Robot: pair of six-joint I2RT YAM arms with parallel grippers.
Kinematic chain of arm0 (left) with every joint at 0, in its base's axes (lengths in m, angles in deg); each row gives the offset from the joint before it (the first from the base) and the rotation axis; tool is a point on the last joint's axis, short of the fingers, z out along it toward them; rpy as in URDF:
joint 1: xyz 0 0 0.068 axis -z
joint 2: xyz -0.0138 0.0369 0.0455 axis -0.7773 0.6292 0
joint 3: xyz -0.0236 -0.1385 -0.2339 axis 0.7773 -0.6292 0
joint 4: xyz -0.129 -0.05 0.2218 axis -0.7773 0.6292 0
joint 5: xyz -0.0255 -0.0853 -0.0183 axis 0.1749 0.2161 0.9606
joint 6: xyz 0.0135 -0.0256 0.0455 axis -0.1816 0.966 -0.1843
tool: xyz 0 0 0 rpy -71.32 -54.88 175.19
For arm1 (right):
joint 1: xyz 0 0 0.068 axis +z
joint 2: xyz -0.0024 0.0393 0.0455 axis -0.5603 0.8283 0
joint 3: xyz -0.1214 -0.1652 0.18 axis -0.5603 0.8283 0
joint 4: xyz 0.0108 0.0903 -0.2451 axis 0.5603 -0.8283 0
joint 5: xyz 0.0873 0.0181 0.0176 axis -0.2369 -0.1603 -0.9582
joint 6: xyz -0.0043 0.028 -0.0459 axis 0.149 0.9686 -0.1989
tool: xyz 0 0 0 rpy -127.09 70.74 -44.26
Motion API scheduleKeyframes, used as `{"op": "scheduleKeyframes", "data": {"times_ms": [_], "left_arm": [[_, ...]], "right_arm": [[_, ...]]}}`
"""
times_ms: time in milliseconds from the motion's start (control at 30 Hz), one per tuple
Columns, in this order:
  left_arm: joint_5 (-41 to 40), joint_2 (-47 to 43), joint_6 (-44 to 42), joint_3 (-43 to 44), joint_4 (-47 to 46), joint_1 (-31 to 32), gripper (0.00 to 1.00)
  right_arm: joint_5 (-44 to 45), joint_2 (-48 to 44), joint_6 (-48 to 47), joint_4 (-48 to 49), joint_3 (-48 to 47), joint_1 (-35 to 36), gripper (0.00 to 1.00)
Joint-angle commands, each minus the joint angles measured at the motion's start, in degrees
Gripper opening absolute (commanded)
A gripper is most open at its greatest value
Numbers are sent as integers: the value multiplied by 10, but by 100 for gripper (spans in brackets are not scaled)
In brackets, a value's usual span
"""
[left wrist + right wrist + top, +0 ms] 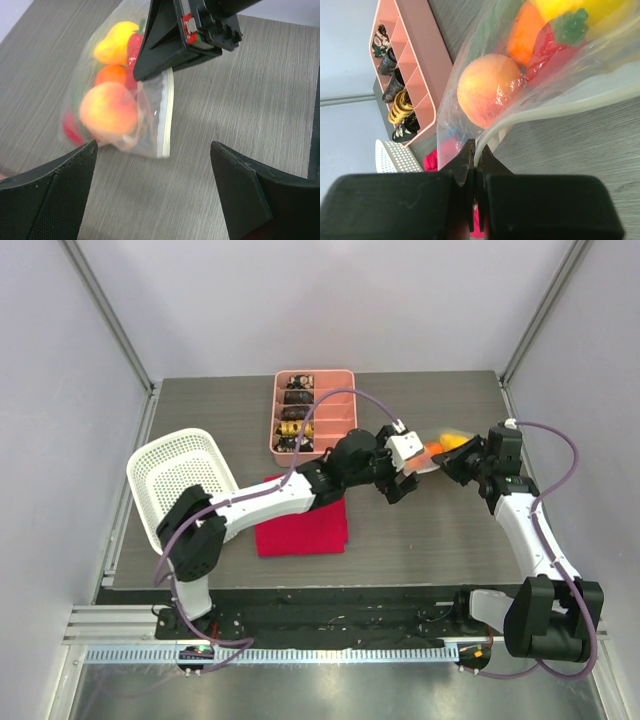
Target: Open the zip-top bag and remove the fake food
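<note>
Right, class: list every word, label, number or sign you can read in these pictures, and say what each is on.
No text can be read anywhere.
The red part on the right gripper: too blurred to read.
The dark and gold pieces in the pink tray: pattern only, too small to tell.
The bag: no legible print.

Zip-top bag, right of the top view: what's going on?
The right gripper is shut on the zip edge of the clear soft plastic zip-top bag over the grey table. The left gripper faces it, jaws wide open, touching nothing. The glossy plastic fake food seen is inside the bag; none is out yet.
</note>
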Motion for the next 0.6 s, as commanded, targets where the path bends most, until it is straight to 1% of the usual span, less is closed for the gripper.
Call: {"op": "scheduleKeyframes", "data": {"times_ms": [0, 133, 167, 233, 267, 333, 367, 400, 433, 467, 500, 533, 567], "left_arm": [[29, 48, 3, 68, 17, -2, 92], [9, 82, 3, 104, 20, -3, 90], [3, 89, 3, 114, 23, -4, 85], [-22, 105, 7, 138, 36, -7, 70], [-37, 109, 10, 144, 37, -8, 55], [-49, 113, 13, 159, 49, -10, 32], [-53, 113, 19, 161, 50, -13, 14], [-59, 110, 29, 161, 48, -15, 2], [-61, 106, 43, 155, 42, -17, 0], [-47, 95, 48, 148, 36, -18, 0], [-39, 87, 52, 140, 28, -18, 0], [-32, 80, 64, 123, 13, -18, 0], [-21, 69, 71, 118, 10, -20, 0]], "right_arm": [[-35, -24, -21, 6, -24, 4, 2], [-63, -21, -32, 6, -40, 4, 4], [-69, -21, -34, 6, -44, 4, 4], [-70, -19, -41, 4, -50, 4, 5], [-70, -17, -46, 1, -54, 4, 6], [-63, -13, -58, -5, -65, 4, 10], [-62, -11, -65, -7, -69, 4, 15], [-45, -7, -73, -9, -78, 4, 28], [-36, -2, -90, -18, -84, 0, 37], [-26, 1, -99, -23, -90, -4, 45], [-14, 4, -108, -27, -100, -10, 62], [-12, 10, -120, -30, -105, -34, 69], [-14, 15, -125, -31, -109, -48, 80]]}}
